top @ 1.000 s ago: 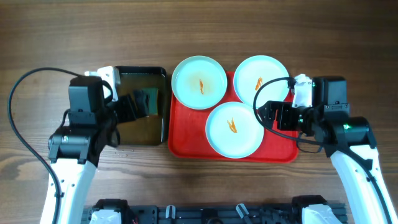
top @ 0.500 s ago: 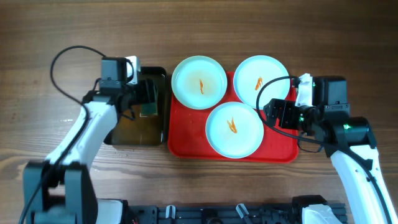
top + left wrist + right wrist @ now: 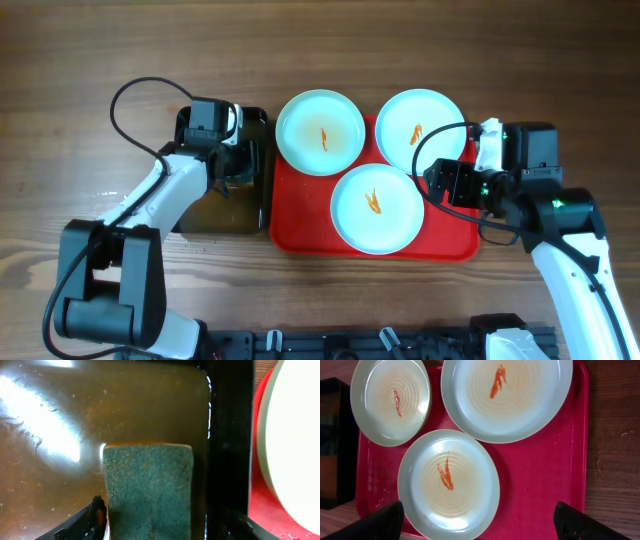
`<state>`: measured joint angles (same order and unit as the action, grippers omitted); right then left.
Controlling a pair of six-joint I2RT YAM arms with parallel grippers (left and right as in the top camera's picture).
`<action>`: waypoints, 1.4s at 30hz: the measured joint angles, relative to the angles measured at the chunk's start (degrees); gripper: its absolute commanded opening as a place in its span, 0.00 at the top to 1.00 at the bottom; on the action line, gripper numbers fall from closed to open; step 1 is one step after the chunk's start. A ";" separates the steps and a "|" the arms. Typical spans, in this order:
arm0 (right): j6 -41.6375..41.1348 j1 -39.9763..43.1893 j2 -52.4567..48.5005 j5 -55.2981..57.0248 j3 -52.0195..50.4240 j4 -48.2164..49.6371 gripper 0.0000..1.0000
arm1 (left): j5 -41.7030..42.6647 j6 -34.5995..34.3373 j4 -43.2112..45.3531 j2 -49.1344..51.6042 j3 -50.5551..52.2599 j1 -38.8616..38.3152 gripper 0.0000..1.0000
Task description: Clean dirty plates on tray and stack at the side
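Your left fingers point(image 3: 94, 519) are spread wide, straddling a green scouring sponge point(image 3: 147, 490) that lies in the brown water of the black basin point(image 3: 215, 215). One fingertip sits right at the sponge's edge and the other stands clear of it, so nothing is gripped. Your right fingers point(image 3: 380, 521) are also wide apart and empty, hovering over the right end of the red tray point(image 3: 300, 215). The three plates point(image 3: 376, 208) lie on that tray, each with an orange smear at centre: two at the back overhanging the far rim, one in front between them. Basin and tray sit side by side on the wooden tabletop point(image 3: 100, 60).
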<state>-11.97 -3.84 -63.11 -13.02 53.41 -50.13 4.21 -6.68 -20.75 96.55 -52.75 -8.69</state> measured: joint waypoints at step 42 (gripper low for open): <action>-1.88 -1.11 -23.76 -1.44 0.00 -1.33 0.52 | -1.16 -6.36 -12.98 -7.74 0.74 -1.77 0.96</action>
<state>-13.85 -4.95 -86.87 -14.46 53.41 -51.46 3.05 -13.04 -33.74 88.82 -52.01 -10.46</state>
